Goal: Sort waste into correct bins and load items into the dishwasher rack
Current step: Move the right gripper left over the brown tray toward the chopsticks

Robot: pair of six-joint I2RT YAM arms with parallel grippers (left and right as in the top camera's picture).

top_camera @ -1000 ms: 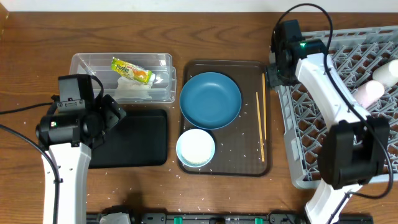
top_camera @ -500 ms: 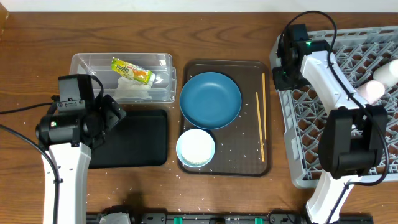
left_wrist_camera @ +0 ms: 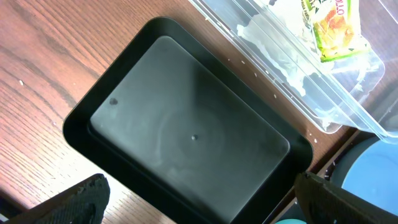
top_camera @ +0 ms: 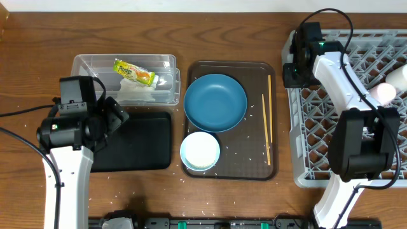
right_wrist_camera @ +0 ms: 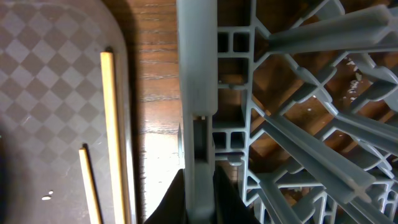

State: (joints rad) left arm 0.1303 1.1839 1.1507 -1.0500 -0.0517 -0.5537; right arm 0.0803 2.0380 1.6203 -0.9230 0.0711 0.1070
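Note:
My right gripper (top_camera: 294,75) is shut on the left wall of the grey dishwasher rack (top_camera: 299,140). The right wrist view shows its fingers (right_wrist_camera: 200,193) pinching that wall (right_wrist_camera: 198,81). A small pinkish cup (top_camera: 384,93) lies inside the rack. On the brown tray (top_camera: 254,162) sit the blue plate (top_camera: 215,102), a white bowl (top_camera: 200,151) and two chopsticks (top_camera: 269,102). The snack wrapper (top_camera: 134,72) and tissue (top_camera: 133,94) lie in the clear bin (top_camera: 82,63). My left gripper (left_wrist_camera: 202,196) hangs open over the black bin (left_wrist_camera: 186,137).
Rice grains (top_camera: 248,156) are scattered over the tray and the wooden table near its front edge. The chopsticks (right_wrist_camera: 115,124) lie close to the rack's gripped wall. A second white piece (top_camera: 399,74) rests at the rack's right edge.
The right gripper closed on the rack's left wall and moved right, dragging the rack away from the tray. The left arm has not moved.

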